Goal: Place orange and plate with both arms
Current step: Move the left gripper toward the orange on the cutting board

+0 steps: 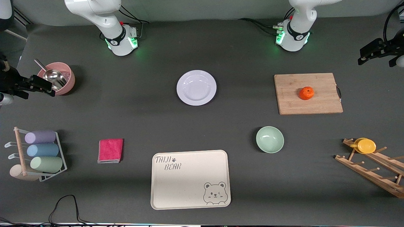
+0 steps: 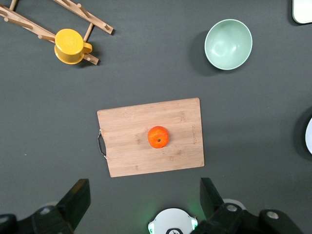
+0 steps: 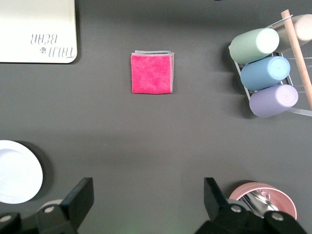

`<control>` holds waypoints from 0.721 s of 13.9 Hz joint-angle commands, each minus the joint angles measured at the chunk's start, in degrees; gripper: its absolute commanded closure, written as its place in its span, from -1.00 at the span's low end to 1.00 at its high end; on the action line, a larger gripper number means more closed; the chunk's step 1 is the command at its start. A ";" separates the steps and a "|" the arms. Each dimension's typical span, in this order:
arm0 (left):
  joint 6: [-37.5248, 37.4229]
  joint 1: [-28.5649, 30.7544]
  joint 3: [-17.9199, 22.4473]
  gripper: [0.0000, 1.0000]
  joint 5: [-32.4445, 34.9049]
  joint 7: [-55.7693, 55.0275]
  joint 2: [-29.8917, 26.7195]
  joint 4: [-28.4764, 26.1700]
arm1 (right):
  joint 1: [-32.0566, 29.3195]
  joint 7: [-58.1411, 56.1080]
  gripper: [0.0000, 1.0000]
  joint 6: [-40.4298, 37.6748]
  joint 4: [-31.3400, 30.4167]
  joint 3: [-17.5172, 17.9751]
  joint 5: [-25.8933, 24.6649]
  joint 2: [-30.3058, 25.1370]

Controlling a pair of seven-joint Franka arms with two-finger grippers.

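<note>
The orange (image 1: 306, 93) sits on a wooden cutting board (image 1: 290, 102) toward the left arm's end of the table; it also shows in the left wrist view (image 2: 158, 137). The white plate (image 1: 196, 87) lies on the table between the two bases, and part of it shows in the right wrist view (image 3: 14, 171). My left gripper (image 1: 375, 52) is open and empty, high up by the left arm's end; it shows in the left wrist view (image 2: 145, 197). My right gripper (image 1: 39, 85) is open and empty, high over the pink bowl (image 1: 64, 75); it shows in the right wrist view (image 3: 146, 197).
A mint-green bowl (image 1: 270, 139) and a cream bear-printed tray (image 1: 190, 179) lie nearer the front camera. A pink cloth (image 1: 110, 150) and a rack of pastel cups (image 1: 41, 150) are at the right arm's end. A wooden rack holds a yellow cup (image 1: 366, 145).
</note>
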 commanded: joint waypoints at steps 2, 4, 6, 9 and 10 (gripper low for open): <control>-1.49 -0.69 0.55 -1.00 0.05 0.67 0.91 1.21 | 0.84 1.64 -1.00 0.53 -0.89 -0.41 -0.95 -0.96; -2.02 -0.69 0.55 -1.00 0.05 0.67 0.91 1.04 | 0.84 1.56 -1.00 0.53 -0.97 -0.41 -0.86 -0.96; -2.03 -0.60 0.55 -1.00 0.05 0.67 0.13 -1.58 | 0.84 1.56 -1.00 0.53 -1.06 -0.32 -0.95 -0.96; 5.06 -0.69 0.46 -1.00 0.13 0.75 -2.94 -12.19 | 0.93 1.64 -1.00 0.00 -1.41 -0.32 -0.95 -2.18; 8.84 -0.69 0.46 -1.00 0.13 0.75 -4.87 -17.80 | 1.37 1.64 -1.00 0.00 -2.81 -0.32 -0.86 -3.66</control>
